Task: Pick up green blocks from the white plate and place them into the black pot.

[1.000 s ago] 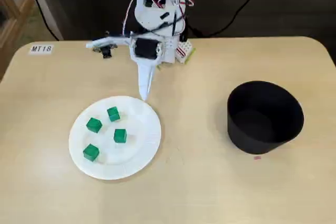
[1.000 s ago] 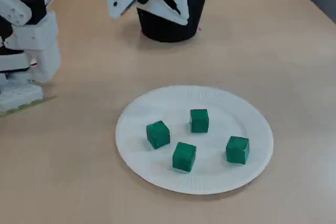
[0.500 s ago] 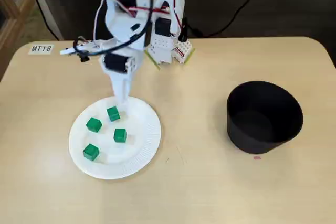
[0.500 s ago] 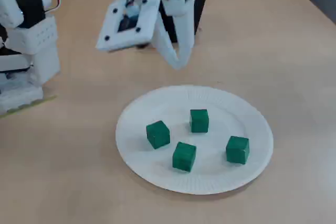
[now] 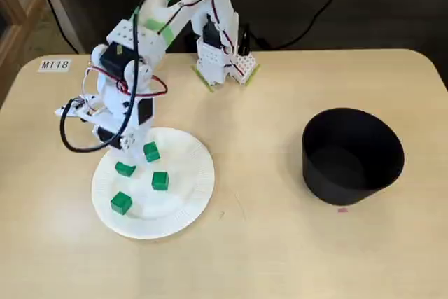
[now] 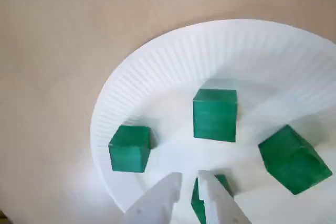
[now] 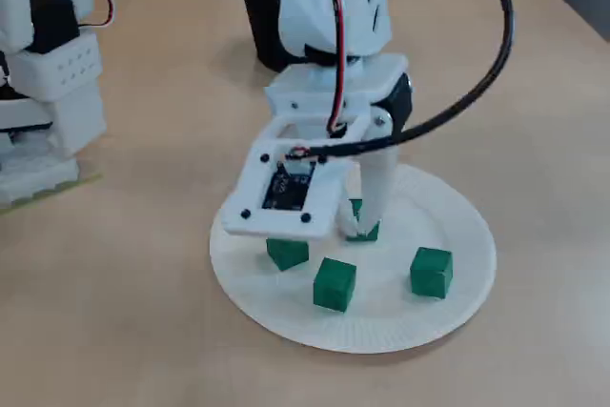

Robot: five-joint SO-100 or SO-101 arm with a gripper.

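Several green blocks lie on the white plate (image 5: 183, 194). In the wrist view my gripper (image 6: 188, 178) hangs low over the plate, its fingers almost together and holding nothing. One block (image 6: 224, 183) is partly hidden behind the right finger (image 6: 218, 203); the others (image 6: 129, 148) (image 6: 214, 114) (image 6: 294, 158) lie clear. In a fixed view the gripper (image 7: 355, 226) comes down in front of the far block (image 7: 368, 232); contact cannot be told. In a fixed view the arm (image 5: 122, 103) hides the fingertips, beside a block (image 5: 150, 151). The black pot (image 5: 353, 155) stands far right.
The arm's base (image 5: 220, 61) stands at the table's back edge, and a label reading MT18 (image 5: 54, 65) lies at the back left. In a fixed view the pot (image 7: 255, 30) shows behind the arm, with the base (image 7: 48, 92) at the left.
The arm swung from the back of the table out over the plate and dropped low among the blocks. No block has moved. The fingers stayed together.
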